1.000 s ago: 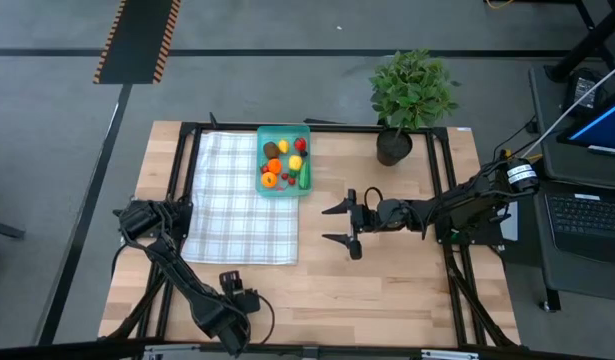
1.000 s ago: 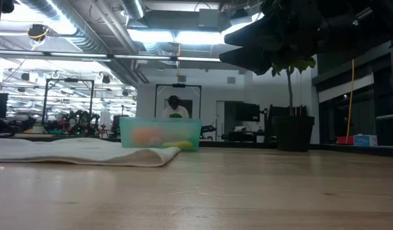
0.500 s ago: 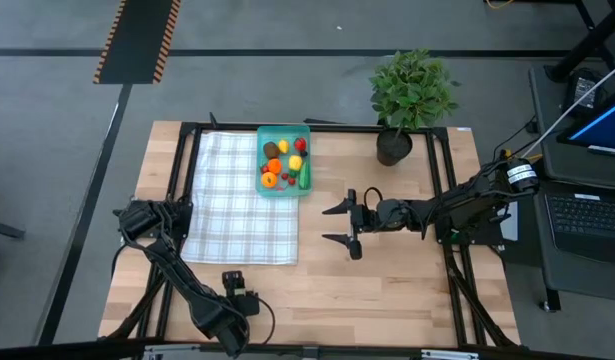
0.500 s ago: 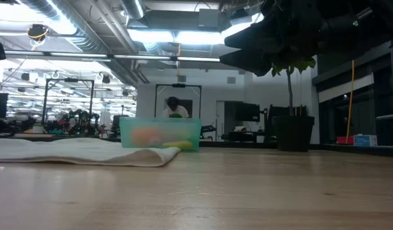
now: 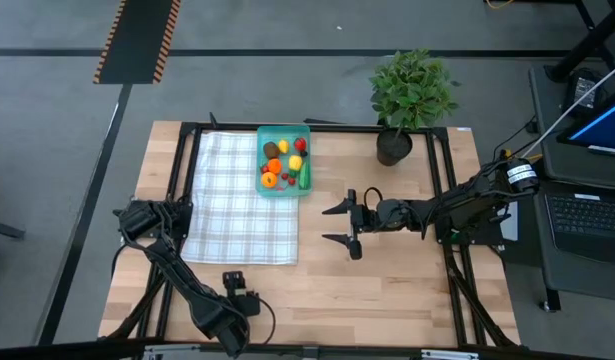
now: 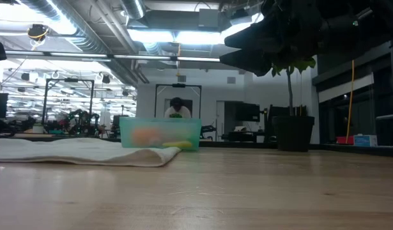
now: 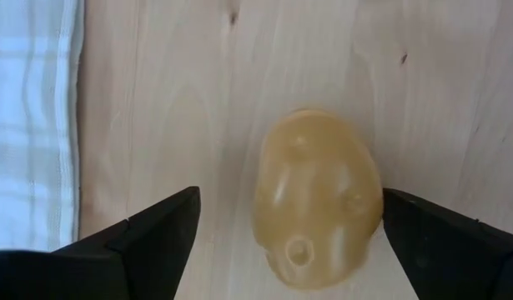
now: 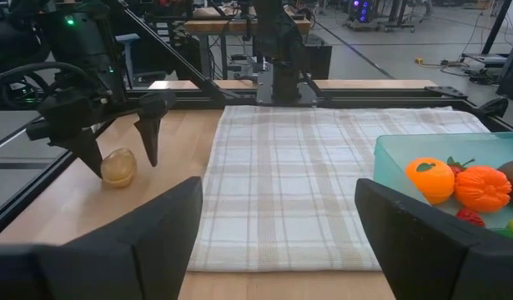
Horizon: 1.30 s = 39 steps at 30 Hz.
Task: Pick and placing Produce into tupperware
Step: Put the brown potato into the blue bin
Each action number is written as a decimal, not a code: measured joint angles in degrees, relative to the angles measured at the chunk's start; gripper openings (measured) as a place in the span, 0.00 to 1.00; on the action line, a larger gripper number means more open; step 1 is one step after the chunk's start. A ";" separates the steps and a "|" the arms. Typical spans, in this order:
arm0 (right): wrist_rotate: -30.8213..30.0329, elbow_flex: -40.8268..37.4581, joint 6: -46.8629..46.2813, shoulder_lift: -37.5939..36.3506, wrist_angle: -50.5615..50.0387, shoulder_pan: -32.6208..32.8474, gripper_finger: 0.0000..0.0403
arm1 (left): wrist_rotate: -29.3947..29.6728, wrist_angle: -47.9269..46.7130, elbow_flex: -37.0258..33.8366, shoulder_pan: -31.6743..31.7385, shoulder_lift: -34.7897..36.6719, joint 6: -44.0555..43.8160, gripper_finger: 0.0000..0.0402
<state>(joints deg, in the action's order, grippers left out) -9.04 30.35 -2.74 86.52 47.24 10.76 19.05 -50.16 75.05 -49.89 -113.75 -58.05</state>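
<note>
Left claw (image 7: 289, 229) hangs open right over a tan potato (image 7: 318, 197) on the worktop (image 5: 387, 270), just off the cloth (image 5: 242, 200). Right claw (image 5: 339, 224) waits open mid-worktop. Other produce (image 5: 284, 163) sits in the tupperware (image 5: 262, 188).

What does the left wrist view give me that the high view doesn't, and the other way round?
Only the left wrist view shows a tan potato-like produce piece lying on the bare wood between the open left gripper's fingers, untouched. From above, that gripper hides it.

Only the high view shows the tupperware with produce inside, the potted plant, and the right gripper open over the table's middle.

Both show the checked cloth and the wooden table.
</note>
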 joint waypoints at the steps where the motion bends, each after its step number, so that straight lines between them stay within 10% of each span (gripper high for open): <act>1: 0.00 0.00 0.00 0.00 0.00 0.00 0.78 | 0.22 0.29 0.00 0.00 -0.01 0.01 0.89; 39: 0.00 0.00 -0.20 0.00 0.02 0.00 0.78 | -3.57 5.26 -2.82 0.39 0.20 1.26 0.82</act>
<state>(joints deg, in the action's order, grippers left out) -9.04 30.35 -2.94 86.52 47.27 10.76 15.48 -44.89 72.23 -49.50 -113.55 -56.80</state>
